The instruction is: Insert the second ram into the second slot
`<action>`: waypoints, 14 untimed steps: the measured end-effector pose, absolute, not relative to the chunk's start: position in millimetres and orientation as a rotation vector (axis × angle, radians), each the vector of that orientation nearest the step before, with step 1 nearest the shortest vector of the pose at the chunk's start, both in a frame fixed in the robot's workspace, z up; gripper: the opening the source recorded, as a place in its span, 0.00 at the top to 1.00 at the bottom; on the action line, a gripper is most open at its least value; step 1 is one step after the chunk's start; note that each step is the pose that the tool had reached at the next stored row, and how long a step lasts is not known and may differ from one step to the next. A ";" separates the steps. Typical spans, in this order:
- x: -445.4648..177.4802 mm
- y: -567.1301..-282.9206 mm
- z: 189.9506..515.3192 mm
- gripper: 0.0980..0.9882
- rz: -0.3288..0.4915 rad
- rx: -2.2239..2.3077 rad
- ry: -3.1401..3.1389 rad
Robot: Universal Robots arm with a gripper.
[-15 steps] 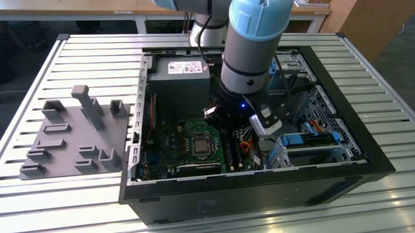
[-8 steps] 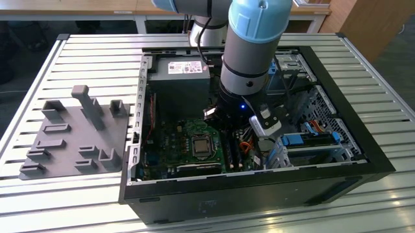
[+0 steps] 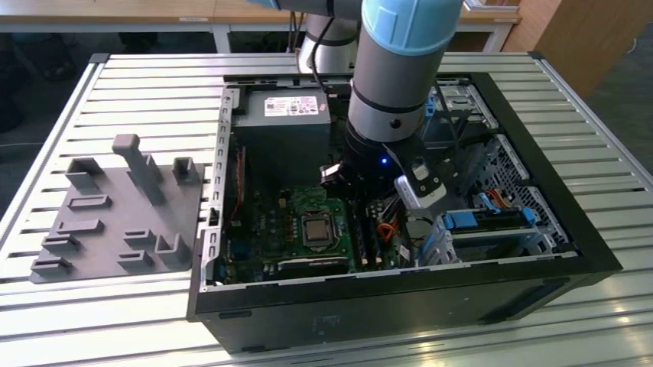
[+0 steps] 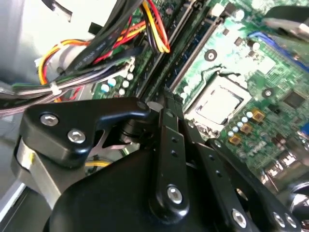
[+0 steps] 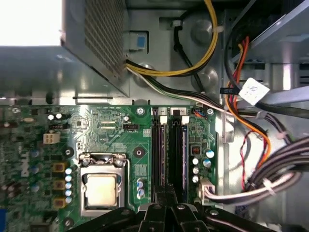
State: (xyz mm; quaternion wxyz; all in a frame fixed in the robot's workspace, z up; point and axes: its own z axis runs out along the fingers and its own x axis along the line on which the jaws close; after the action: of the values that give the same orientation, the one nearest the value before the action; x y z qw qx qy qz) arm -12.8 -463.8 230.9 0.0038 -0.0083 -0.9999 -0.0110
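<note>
My gripper is low inside the open computer case, right over the row of memory slots on the green motherboard. Its two black fingers are drawn together at the tips, and nothing shows between them. A thin blue-green edge stands in the slot just beside the fingertips; it looks like the second ram, though I cannot be sure. In the second wrist view the fingers converge above the same slots. In the exterior view the gripper sits between the power supply and the drive bays.
A grey power supply fills the back of the case. The processor socket lies beside the slots. Cable bundles run on the slots' other side, near the drive cage. A grey fixture plate lies outside, at the exterior view's left.
</note>
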 end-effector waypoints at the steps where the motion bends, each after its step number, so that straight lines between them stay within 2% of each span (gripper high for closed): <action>1: -12.8 -463.8 234.2 0.99 -0.034 -0.026 -3.134; 14: -12.8 -463.8 262.0 0.99 -0.034 -0.026 -3.133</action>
State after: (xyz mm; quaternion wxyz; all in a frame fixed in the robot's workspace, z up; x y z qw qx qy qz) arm -12.8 -463.8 262.0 0.0041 -0.0082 -0.9999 -0.0107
